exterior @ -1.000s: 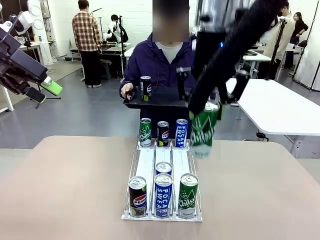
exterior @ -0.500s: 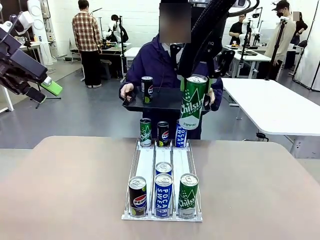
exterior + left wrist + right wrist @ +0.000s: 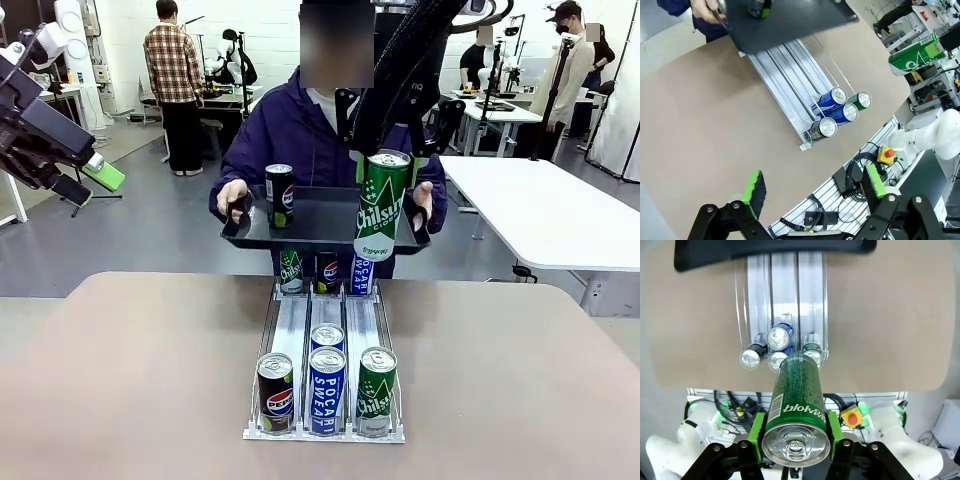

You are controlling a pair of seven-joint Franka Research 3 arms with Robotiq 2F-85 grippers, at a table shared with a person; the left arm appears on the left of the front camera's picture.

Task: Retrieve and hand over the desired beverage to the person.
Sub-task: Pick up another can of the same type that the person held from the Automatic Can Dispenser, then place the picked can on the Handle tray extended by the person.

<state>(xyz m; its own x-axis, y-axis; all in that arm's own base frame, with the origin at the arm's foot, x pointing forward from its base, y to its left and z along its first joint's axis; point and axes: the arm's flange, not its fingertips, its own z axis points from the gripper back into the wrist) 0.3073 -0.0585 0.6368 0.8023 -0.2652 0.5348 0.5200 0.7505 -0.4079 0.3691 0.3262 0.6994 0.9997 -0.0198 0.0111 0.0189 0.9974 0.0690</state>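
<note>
Right gripper [image 3: 796,437] clamps green Chilsung can [image 3: 382,205] | in front of person's black tray [image 3: 320,222] holding Pepsi can [image 3: 279,196] | left gripper [image 3: 812,192] spread wide, empty

The black tray [image 3: 320,215] hid the tops of three far cans [image 3: 325,272] — their lids were out of sight.

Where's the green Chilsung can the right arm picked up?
In the front view the Chilsung can hangs upright in the right claw, in front of the right end of the person's black tray, right of the Pepsi can.
</note>
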